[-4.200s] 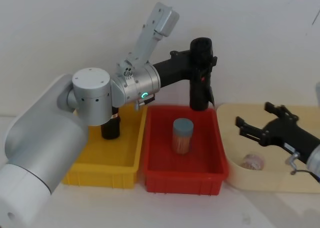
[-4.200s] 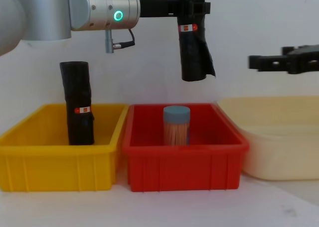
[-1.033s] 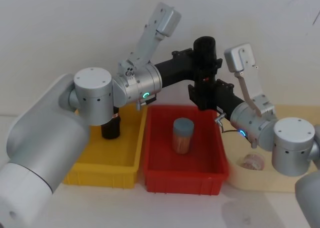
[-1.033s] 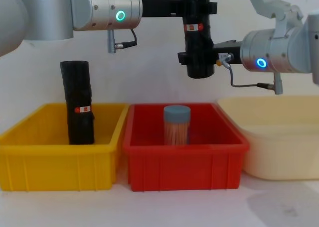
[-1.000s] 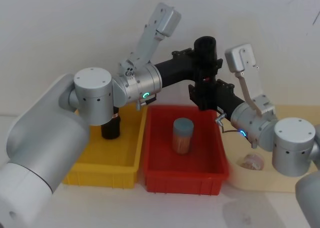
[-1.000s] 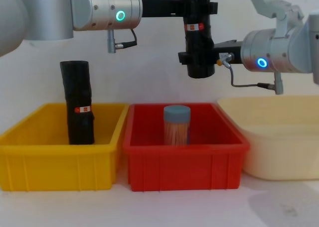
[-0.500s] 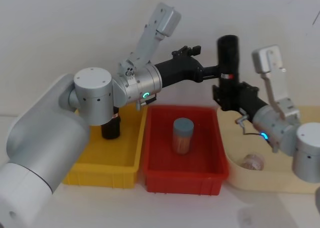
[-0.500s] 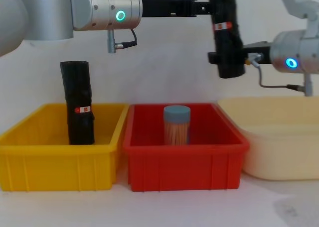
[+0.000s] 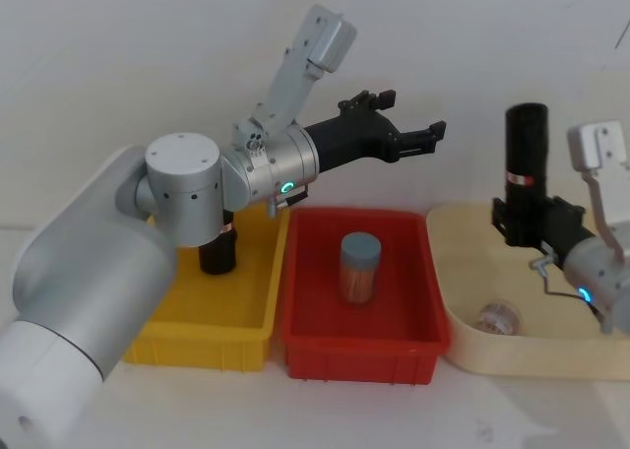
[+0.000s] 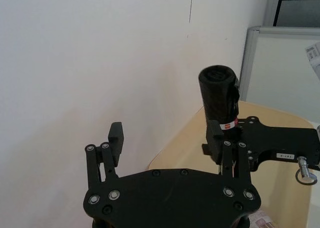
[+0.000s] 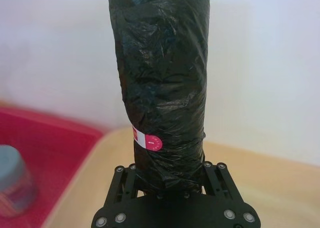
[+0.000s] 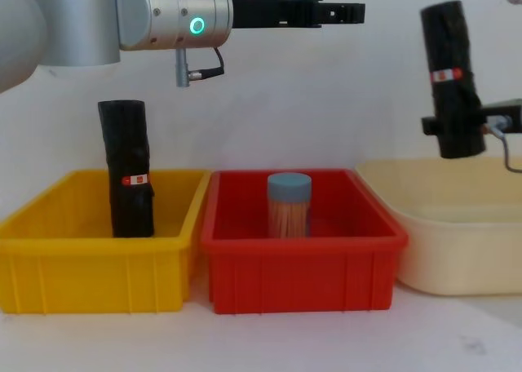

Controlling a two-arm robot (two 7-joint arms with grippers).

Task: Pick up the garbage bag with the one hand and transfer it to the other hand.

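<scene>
Gripping the garbage bag [image 9: 525, 173] upright, right claw [image 9: 532, 223]; left claw [image 9: 418, 134] spread empty.

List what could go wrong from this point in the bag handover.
1. The right gripper grips the garbage bag roll only near its bottom end, leaving most of it standing above; it may tilt or slip.
2. The roll hangs over the beige tub; if dropped, it would likely land there.
3. The open left gripper is extended above the red bin and might cross the right arm's path.
</scene>
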